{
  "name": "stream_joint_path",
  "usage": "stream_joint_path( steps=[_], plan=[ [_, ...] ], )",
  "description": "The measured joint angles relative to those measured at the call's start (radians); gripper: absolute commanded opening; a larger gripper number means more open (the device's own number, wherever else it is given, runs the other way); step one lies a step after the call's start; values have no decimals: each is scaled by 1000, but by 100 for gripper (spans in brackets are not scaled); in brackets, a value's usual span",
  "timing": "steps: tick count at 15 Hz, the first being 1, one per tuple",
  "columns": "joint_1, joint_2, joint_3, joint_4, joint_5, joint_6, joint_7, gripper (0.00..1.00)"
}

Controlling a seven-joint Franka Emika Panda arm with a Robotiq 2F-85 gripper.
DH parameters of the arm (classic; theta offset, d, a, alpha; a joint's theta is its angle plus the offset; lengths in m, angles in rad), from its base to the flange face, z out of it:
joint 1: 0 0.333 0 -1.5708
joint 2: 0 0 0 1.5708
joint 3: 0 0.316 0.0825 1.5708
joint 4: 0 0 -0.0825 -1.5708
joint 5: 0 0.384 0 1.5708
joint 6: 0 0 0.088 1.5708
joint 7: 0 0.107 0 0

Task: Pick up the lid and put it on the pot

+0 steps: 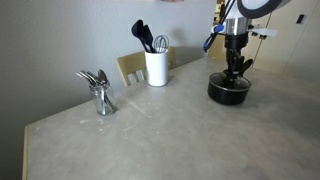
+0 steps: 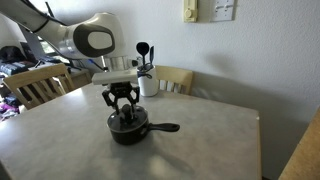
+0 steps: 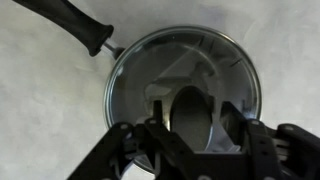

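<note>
The black pot [image 2: 128, 131] stands on the table, its long handle [image 2: 165, 127] pointing sideways; it also shows in an exterior view [image 1: 228, 92]. In the wrist view the clear glass lid [image 3: 140, 80] with its metal rim lies on the pot, and the handle [image 3: 75, 25] runs to the upper left. My gripper [image 3: 193, 120] is straight above the pot, with its fingers on either side of the lid's black knob and open around it. It shows in both exterior views [image 1: 236, 72] [image 2: 123, 114].
A white utensil holder [image 1: 156, 68] with black utensils stands at the table's far edge and also shows in an exterior view [image 2: 148, 85]. A glass jar of spoons [image 1: 102, 100] stands further along. Wooden chairs [image 2: 40, 85] [image 1: 132, 68] stand around the table.
</note>
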Motion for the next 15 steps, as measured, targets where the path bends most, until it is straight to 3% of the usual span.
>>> stream_joint_path(
  steps=[2,7,15],
  plan=[
    [3,-4,-1,-2,-32,0,8,100],
    [8,-85,-2,-37,-86,-8,11,100],
    [45,-242,-3,-59,-80,-207,194,100]
  ],
)
